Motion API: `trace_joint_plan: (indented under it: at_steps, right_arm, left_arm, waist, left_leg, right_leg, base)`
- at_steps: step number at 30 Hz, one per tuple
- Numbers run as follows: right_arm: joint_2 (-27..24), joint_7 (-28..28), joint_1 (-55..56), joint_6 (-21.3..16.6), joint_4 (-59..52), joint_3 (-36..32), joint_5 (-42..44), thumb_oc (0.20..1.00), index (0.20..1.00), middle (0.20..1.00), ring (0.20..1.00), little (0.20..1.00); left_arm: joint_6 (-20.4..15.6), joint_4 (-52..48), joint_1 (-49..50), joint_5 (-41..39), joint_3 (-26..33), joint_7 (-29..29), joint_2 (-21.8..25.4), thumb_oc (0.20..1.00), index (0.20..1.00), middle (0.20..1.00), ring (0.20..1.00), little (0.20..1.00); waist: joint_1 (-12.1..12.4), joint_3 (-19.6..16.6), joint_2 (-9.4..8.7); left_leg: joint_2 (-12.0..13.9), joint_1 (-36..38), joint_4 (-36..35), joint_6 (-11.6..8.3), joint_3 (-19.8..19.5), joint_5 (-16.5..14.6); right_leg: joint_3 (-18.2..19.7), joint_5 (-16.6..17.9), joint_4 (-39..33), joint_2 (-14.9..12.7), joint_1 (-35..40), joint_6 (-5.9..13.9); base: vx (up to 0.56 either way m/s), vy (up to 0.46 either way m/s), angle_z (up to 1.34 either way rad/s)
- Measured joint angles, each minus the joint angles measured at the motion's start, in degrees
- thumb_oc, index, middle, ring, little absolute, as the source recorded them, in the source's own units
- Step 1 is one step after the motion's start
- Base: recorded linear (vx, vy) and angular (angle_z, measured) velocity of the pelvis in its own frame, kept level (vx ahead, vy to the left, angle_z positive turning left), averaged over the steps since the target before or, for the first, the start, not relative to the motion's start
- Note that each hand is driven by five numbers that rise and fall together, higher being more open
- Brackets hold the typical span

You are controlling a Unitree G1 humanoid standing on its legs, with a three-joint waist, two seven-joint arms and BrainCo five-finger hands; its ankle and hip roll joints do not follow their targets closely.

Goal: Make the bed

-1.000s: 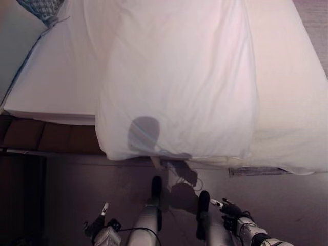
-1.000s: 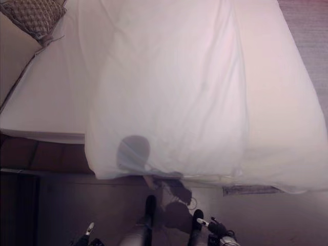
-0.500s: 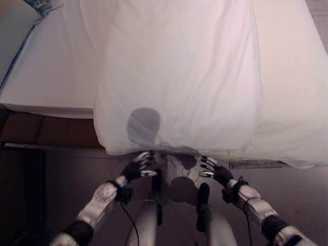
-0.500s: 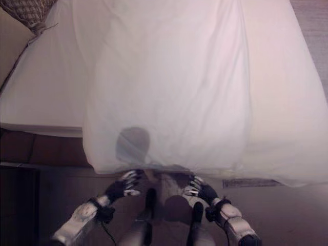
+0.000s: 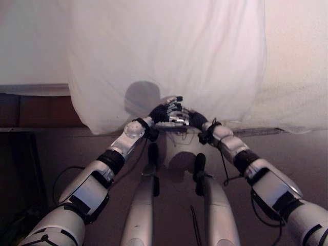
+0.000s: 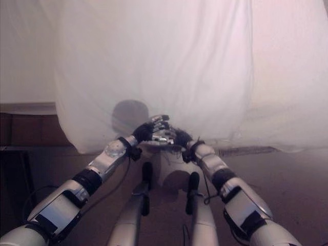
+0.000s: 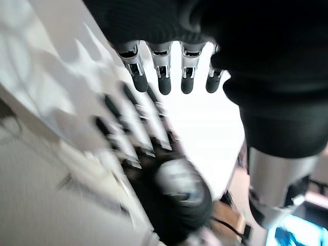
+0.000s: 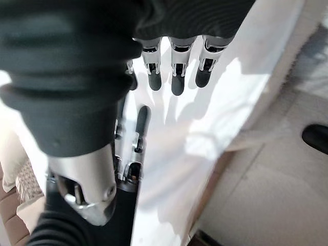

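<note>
Two hands met at the hanging hem of the white duvet [image 5: 169,56].

The duvet is draped over the mattress [image 5: 302,61] and its lower edge is hung just past the fingertips of both hands, over the dark floor [image 5: 56,148] below them. The left hand [image 5: 163,111] and the right hand [image 5: 183,118] are held side by side, almost touching, with fingers straight and spread and nothing clasped (whether the tips rest on the cloth cannot be told from these views). Bare sheet is left uncovered outward of each hand, so the cover is judged to need spreading. For a clean grasp, the hem should be taken with the hands moved apart toward its corners, and a full fold should be pinched rather than a single layer, so that the pull is shared evenly.
</note>
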Motion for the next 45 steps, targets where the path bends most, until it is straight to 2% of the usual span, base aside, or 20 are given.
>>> trace_joint_plan:
  at_steps: [4, 9, 14, 20, 23, 28, 30, 34, 37, 38, 40, 42, 43, 45]
  right_arm:
    - [0.5, -3.2, -4.3, -0.1, 2.2, 0.2, 1.7, 1.0, 1.0, 1.0, 1.0, 1.0]
    - [2.1, -6.5, -10.3, 0.1, 8.8, 0.2, 6.7, 1.0, 1.0, 1.0, 1.0, 1.0]
    - [2.1, -9.0, -17.7, 0.0, 14.1, -0.4, 9.1, 1.0, 1.0, 1.0, 1.0, 1.0]
    - [0.3, -11.6, -20.3, 0.4, 20.1, -2.8, 8.7, 1.0, 1.0, 1.0, 1.0, 1.0]
    - [-2.8, -14.8, -20.0, 0.7, 23.3, -6.0, 8.5, 1.0, 1.0, 1.0, 1.0, 1.0]
    - [-8.4, -21.1, -18.5, 1.2, 26.1, -11.9, 6.6, 1.0, 1.0, 1.0, 1.0, 1.0]
    - [-11.9, -22.7, -15.4, 1.6, 27.1, -15.2, 5.7, 1.0, 1.0, 1.0, 1.0, 1.0]
    - [-14.7, -25.1, -9.9, 2.6, 29.3, -19.4, 5.3, 1.0, 1.0, 1.0, 1.0, 1.0]
    - [-14.8, -25.6, -6.7, 3.0, 27.9, -23.0, 5.2, 1.0, 1.0, 1.0, 1.0, 1.0]
    - [-14.4, -25.8, -3.4, 3.2, 27.9, -24.7, 5.2, 1.0, 1.0, 1.0, 1.0, 1.0]
    - [-12.4, -25.8, 2.3, 3.2, 27.6, -26.9, 5.2, 1.0, 1.0, 1.0, 1.0, 1.0]
    - [-10.4, -25.5, 13.3, 2.6, 24.5, -28.2, 5.2, 1.0, 1.0, 1.0, 1.0, 1.0]
    - [-9.0, -24.8, 16.6, 2.6, 23.2, -28.5, 5.0, 1.0, 1.0, 1.0, 1.0, 1.0]
    - [-5.9, -23.8, 21.2, 2.4, 22.4, -29.5, 4.7, 1.0, 1.0, 1.0, 1.0, 1.0]
  left_arm:
    - [-0.7, 4.0, -4.5, 5.0, 0.1, 8.1, 1.7, 1.0, 1.0, 1.0, 1.0, 1.0]
    - [-1.3, 10.2, -8.5, 6.6, 2.5, 14.4, 1.9, 1.0, 1.0, 1.0, 1.0, 1.0]
    - [-1.3, 14.2, -12.8, 6.6, 3.5, 16.7, 3.6, 1.0, 1.0, 1.0, 1.0, 1.0]
    - [-1.4, 17.0, -13.6, 6.4, 4.3, 18.2, 6.6, 1.0, 1.0, 1.0, 1.0, 1.0]
    - [-1.5, 19.1, -13.4, 5.5, 5.7, 18.9, 8.6, 1.0, 1.0, 1.0, 1.0, 1.0]
    - [-1.2, 20.2, -10.2, 5.4, 11.2, 21.8, 13.2, 1.0, 1.0, 1.0, 1.0, 1.0]
    - [-1.0, 20.4, -5.8, 5.7, 14.0, 22.6, 16.5, 1.0, 1.0, 1.0, 1.0, 1.0]
    - [0.5, 24.5, 0.9, 5.5, 21.3, 23.6, 18.6, 1.0, 1.0, 1.0, 1.0, 1.0]
    - [1.2, 24.9, 4.2, 5.6, 25.5, 24.0, 18.2, 1.0, 1.0, 1.0, 1.0, 1.0]
    - [1.9, 25.9, 6.7, 5.5, 28.9, 24.7, 16.0, 1.0, 1.0, 1.0, 1.0, 1.0]
    - [2.7, 26.7, 11.6, 5.5, 31.2, 25.2, 14.2, 1.0, 1.0, 1.0, 1.0, 1.0]
    - [3.2, 26.5, 20.4, 5.5, 31.2, 25.2, 9.5, 1.0, 1.0, 1.0, 1.0, 1.0]
    - [3.6, 26.5, 23.0, 5.5, 31.2, 24.7, 7.5, 1.0, 1.0, 1.0, 1.0, 1.0]
    - [3.8, 26.3, 28.0, 5.6, 31.6, 23.3, 4.7, 1.0, 1.0, 1.0, 1.0, 1.0]
  waist:
    - [-0.1, 0.4, -0.67]
    - [-0.2, 0.8, -1.29]
    - [-0.1, 0.9, -1.62]
    - [0.2, 1.1, -1.93]
    - [0.2, 1.1, -1.99]
    - [0.2, 1.1, -1.98]
    - [0.2, 1.1, -1.85]
    - [0.4, 0.9, -1.59]
    - [0.9, 1.0, -1.21]
    - [2.0, 1.0, -0.77]
    - [2.0, 0.6, -0.29]
    - [2.7, -3.1, 1.48]
    - [3.5, -3.4, 1.97]
    - [3.3, -5.3, 2.4]
  left_leg:
    - [0.8, -5.9, 6.3, -0.41, 0.1, -1.8]
    - [1.2, -9.0, 10.4, -0.22, 0.1, -2.8]
    - [1.5, -10.7, 11.2, -0.23, 0.1, -2.5]
    - [1.1, -9.8, 11.0, -0.01, 0.0, -2.3]
    - [1.0, -7.7, 10.0, 0.15, -0.2, -2.2]
    - [0.8, -2.9, 4.7, 0.64, 0.2, -0.9]
    - [0.8, 1.0, 1.1, 0.75, 0.4, 0.2]
    - [0.7, 7.5, -6.5, 0.66, 0.3, 2.4]
    - [0.7, 9.5, -8.8, 0.47, 0.2, 2.6]
    - [0.7, 13.3, -11.1, 0.77, 0.2, 3.7]
    - [0.8, 18.5, -13.8, 0.68, -0.1, 3.8]
    - [0.9, 23.3, -18.1, 0.47, -0.3, 4.0]
    - [0.8, 25.9, -19.6, 0.52, -0.1, 4.2]
    - [1.0, 28.9, -21.6, 0.44, 0.0, 4.2]
  right_leg:
    - [1.2, -1.0, 5.3, 0.1, -5.9, -0.64]
    - [1.8, -1.5, 8.6, 0.2, -8.9, -1.04]
    - [1.8, -0.8, 8.9, 0.4, -10.2, -1.06]
    - [1.4, -0.6, 8.2, 0.0, -8.7, -0.63]
    - [0.5, -0.4, 6.8, -0.1, -6.1, -0.43]
    - [0.1, 0.9, 2.0, -0.4, -1.2, -0.18]
    - [-0.4, 2.3, -1.8, -0.3, 2.7, 0.58]
    - [-1.5, 4.3, -9.0, 0.2, 9.1, 0.87]
    - [-1.6, 4.5, -10.9, 0.5, 11.1, 0.97]
    - [-2.2, 4.9, -13.1, 0.6, 14.8, 1.0]
    - [-3.3, 4.9, -16.6, 0.9, 20.9, 1.13]
    - [-4.5, 5.3, -21.4, 1.5, 26.3, 1.55]
    - [-4.6, 5.7, -23.4, 1.9, 29.1, 1.66]
    - [-4.9, 6.1, -26.2, 2.3, 32.5, 1.85]
  base:
    - [-0.01, 0.024, -0.07]
    - [0.0, 0.031, -0.07]
    - [0.0, 0.001, 0.01]
    - [0.02, 0.006, 0.03]
    - [0.03, 0.013, 0.08]
    - [0.03, 0.012, 0.01]
    - [0.07, -0.011, -0.01]
    - [0.05, -0.018, 0.01]
    - [0.12, -0.077, 0.0]
    - [0.11, -0.069, 0.06]
    - [0.11, -0.058, 0.18]
    - [0.14, -0.084, 0.16]
    - [0.08, -0.062, 0.02]
    - [0.1, -0.108, -0.02]
